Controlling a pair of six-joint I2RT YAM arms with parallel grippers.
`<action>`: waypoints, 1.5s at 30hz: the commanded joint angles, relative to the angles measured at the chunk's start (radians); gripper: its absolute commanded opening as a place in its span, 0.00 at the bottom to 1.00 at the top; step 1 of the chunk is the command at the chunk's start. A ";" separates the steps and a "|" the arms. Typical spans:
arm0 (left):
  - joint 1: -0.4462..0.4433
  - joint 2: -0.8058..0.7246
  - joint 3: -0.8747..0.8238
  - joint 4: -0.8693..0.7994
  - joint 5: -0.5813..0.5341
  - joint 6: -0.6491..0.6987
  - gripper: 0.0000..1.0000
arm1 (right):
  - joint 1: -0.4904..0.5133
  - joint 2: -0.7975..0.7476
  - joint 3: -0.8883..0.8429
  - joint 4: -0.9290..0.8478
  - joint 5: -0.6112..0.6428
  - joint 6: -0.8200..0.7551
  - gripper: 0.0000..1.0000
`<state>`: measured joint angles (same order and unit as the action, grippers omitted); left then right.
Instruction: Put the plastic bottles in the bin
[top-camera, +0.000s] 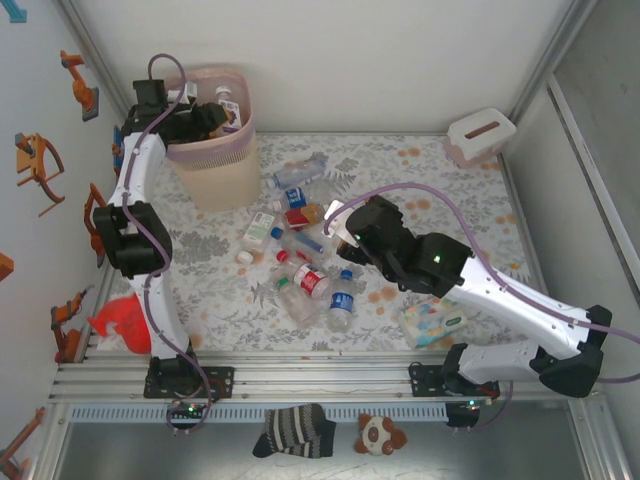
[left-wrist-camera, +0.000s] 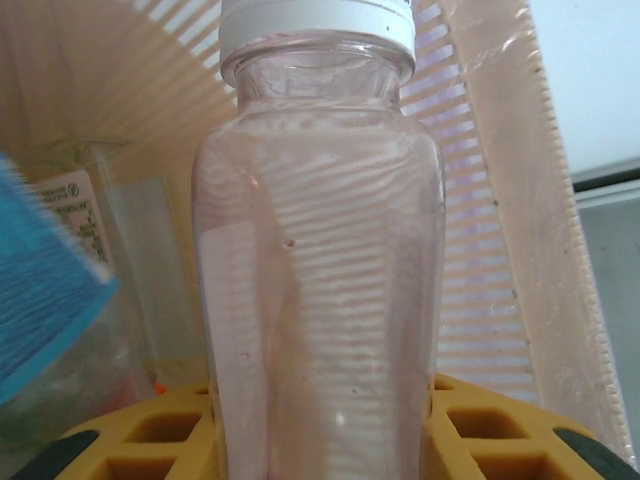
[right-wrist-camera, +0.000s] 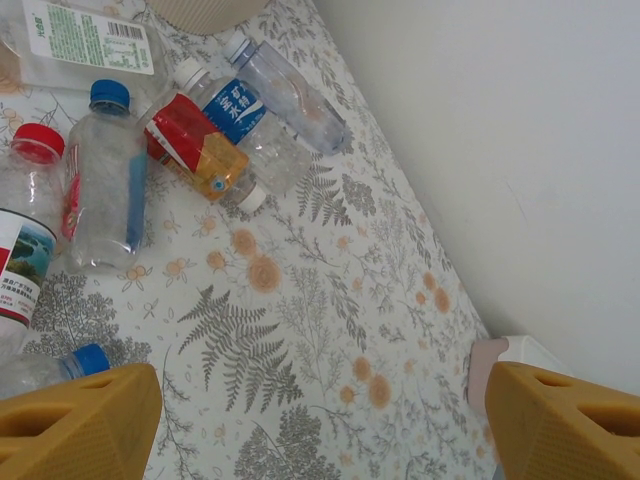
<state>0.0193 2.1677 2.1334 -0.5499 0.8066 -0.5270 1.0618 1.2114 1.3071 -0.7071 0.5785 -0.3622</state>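
Where the left gripper (left-wrist-camera: 320, 445) reaches into the mouth of the bin (top-camera: 215, 170), a clear bottle (left-wrist-camera: 320, 270) with a white cap is pinched upright between its yellow fingers (left-wrist-camera: 480, 430), the bin's ribbed beige wall and pink liner showing through the plastic behind it. Deeper inside, to the left of the held bottle, sits another clear container with a white printed label (left-wrist-camera: 72, 215), and something blue there is too blurred to name. From overhead the bin stands at the far left of the table (top-camera: 450, 200), with the left arm stretched up along that side. The loose bottles (top-camera: 300, 255) lie in a scattered heap near the middle of the flower-printed cloth, close beside the bin's base and spreading toward the near edge; red, blue and white caps are mixed among them. The right gripper (top-camera: 340, 222) hangs over the right edge of that heap, and its wrist camera shows its jaws spread wide with nothing between them, bare cloth below. A red-and-orange labelled bottle (right-wrist-camera: 195, 145) and a blue-labelled one (right-wrist-camera: 245, 110) lie touching ahead of it. The white tissue box (top-camera: 480, 135) sits at the far right corner, well apart from the heap, and the wipes pack (top-camera: 432, 322) lies near the right arm.
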 joint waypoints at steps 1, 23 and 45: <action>-0.005 0.065 0.082 -0.160 -0.019 0.054 0.41 | -0.005 -0.007 0.023 -0.014 0.027 0.014 0.83; -0.015 -0.012 0.287 -0.340 -0.213 0.150 0.73 | -0.005 -0.006 0.034 -0.006 0.031 0.015 0.83; -0.145 -0.144 0.268 -0.259 -0.144 0.286 0.35 | -0.050 0.021 0.043 0.011 -0.071 0.269 0.81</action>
<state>-0.0940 2.1265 2.4363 -0.8352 0.6529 -0.3244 1.0279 1.2201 1.3113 -0.7063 0.5579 -0.2440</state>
